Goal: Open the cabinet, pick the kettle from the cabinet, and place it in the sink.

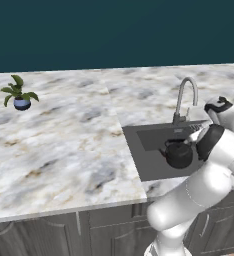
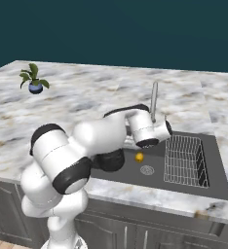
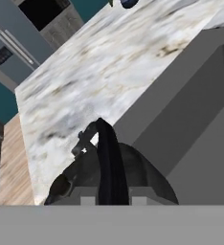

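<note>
Kettle [image 3: 109,167] handle between closed jaws (low in sink [image 1: 146,165]), gripper [image 3: 111,198] tilted, reaching in from the right

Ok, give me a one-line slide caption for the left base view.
Robot arm lowers the black kettle into the sink beside the gooseneck faucet.

Sink [image 1: 151,165] set into counter [image 1: 64,150]; faucet [image 1: 185,97] behind basin. Kettle [image 1: 179,153] inside basin, at its left part. Wire rack [image 2: 184,160] in right part; small round fruit [image 2: 139,157] near drain [image 2: 146,169] between them. Potted plant [image 1: 20,94] far left on counter
</note>
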Controlling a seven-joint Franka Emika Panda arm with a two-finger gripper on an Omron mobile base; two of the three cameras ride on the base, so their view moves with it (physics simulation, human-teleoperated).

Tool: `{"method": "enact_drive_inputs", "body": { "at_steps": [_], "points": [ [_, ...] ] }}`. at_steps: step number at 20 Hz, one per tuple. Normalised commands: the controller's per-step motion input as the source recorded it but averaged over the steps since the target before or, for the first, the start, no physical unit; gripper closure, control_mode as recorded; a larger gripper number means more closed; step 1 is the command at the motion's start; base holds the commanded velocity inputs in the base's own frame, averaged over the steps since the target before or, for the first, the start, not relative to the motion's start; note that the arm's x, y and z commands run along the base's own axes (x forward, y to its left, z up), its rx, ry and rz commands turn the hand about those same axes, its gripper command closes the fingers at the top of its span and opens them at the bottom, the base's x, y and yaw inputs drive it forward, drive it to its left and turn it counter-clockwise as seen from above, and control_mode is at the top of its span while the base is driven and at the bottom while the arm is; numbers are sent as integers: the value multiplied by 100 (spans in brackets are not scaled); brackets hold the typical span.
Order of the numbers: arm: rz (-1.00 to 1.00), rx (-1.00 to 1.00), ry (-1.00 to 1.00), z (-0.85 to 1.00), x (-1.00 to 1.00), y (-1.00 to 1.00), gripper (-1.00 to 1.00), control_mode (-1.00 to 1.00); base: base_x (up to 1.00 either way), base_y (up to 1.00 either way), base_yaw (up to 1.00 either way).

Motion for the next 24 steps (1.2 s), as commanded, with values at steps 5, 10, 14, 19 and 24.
{"method": "enact_drive_inputs", "body": {
  "at_steps": [5, 10, 14, 19, 24],
  "points": [
    [7, 0, 0, -21, 15, -7, 100, -100, 0, 0, 0],
    [6, 0, 0, -20, 11, 0, 100, -100, 0, 0, 0],
    [5, 0, 0, -20, 11, 0, 100, -100, 0, 0, 0],
    [5, 0, 0, -20, 15, 0, 100, -100, 0, 0, 0],
    [5, 3, 0, -22, 12, 0, 100, -100, 0, 0, 0]
  ]
}}
